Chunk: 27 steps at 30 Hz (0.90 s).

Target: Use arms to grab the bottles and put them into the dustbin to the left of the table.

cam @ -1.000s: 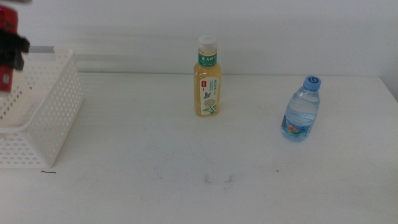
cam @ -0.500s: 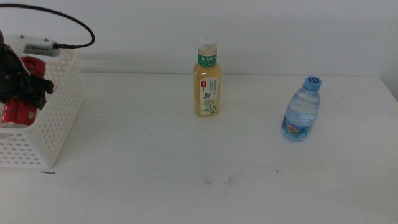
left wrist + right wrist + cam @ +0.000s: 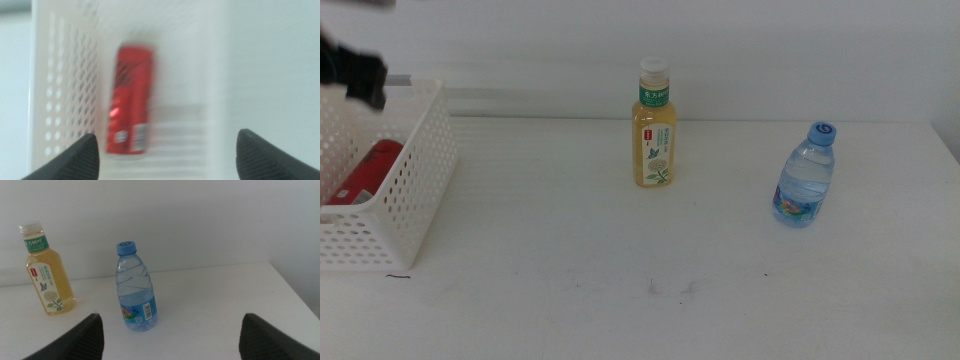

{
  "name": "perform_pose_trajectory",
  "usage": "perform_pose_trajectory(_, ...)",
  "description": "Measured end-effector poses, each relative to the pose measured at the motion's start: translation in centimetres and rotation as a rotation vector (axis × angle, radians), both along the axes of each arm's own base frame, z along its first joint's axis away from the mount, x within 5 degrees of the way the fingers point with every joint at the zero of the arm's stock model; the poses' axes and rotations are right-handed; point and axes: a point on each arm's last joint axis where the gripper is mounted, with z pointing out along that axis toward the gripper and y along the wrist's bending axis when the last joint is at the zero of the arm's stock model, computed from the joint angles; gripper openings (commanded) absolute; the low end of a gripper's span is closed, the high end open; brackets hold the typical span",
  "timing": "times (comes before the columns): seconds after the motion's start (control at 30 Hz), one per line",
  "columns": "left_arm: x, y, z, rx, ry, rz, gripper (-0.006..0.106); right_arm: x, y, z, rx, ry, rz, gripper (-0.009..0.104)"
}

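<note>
Your left hand (image 3: 165, 152) sits at the upper left corner of the middle view, above the white perforated plastic dustbin (image 3: 415, 190), with its jaws spread wide and nothing between them. The slim red cola can (image 3: 362, 172) lies on its side inside the dustbin at the left edge of the frame; in the left wrist picture you see it (image 3: 131, 100) lying lengthwise along the holed wall, which fits a can let fall from above rather than set upright.

Two bottles stand upright on the white bench (image 3: 620, 260), well apart from each other and from the dustbin. The yellow tea bottle with green label and white cap (image 3: 654, 123) is at the upper centre; the small clear water bottle with a blue cap (image 3: 806, 175) is at the centre right.

Your right hand (image 3: 167, 335) is out of the middle view. Its wrist camera looks level across the bench with the jaws wide and empty, the water bottle nearest and facing them, so you would likely take that one with this arm. One item is in, two remain.
</note>
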Motion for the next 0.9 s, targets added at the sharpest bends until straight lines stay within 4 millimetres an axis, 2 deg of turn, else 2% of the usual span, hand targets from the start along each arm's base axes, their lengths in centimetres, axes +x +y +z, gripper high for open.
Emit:
perform_pose_trajectory(0.03, -1.0, -1.1, 1.7, -0.008, -0.044, -0.023, 0.094, 0.0, 0.0, 0.0, 0.000, 0.000, 0.000, 0.091)
perform_pose_trajectory(0.13, -4.6, -4.8, 4.8, -0.037, -0.152, -0.092, 0.094, 0.0, 0.0, 0.0, 0.000, 0.000, 0.000, 0.091)
perform_pose_trajectory(0.2, -7.4, -7.1, 5.4, -0.054, -0.212, -0.128, 0.094, 0.0, 0.0, 0.0, 0.000, 0.000, 0.000, 0.091)
perform_pose_trajectory(0.27, -9.7, -9.4, 5.1, -0.069, -0.279, -0.166, 0.094, 0.0, 0.0, 0.0, 0.000, 0.000, 0.000, 0.091)
perform_pose_trajectory(0.4, -13.5, -12.7, 1.6, -0.124, -0.422, -0.205, 0.094, 0.0, 0.0, 0.0, 0.000, 0.000, 0.000, 0.091)
perform_pose_trajectory(0.53, -15.3, -14.5, -3.4, -0.216, -0.507, -0.209, 0.094, 0.0, 0.0, 0.0, 0.000, 0.000, 0.000, 0.091)
perform_pose_trajectory(0.63, -15.5, -15.3, -6.7, -0.280, -0.489, -0.219, 0.094, 0.0, 0.0, 0.0, 0.000, 0.000, 0.000, 0.091)
perform_pose_trajectory(0.7, -15.3, -15.8, -7.9, -0.315, -0.464, -0.228, 0.094, 0.0, 0.0, 0.0, 0.000, 0.000, 0.000, 0.091)
perform_pose_trajectory(0.9, -14.6, -17.3, -9.8, -0.384, -0.414, -0.289, 0.094, 0.0, 0.0, 0.0, 0.000, 0.000, 0.000, 0.091)
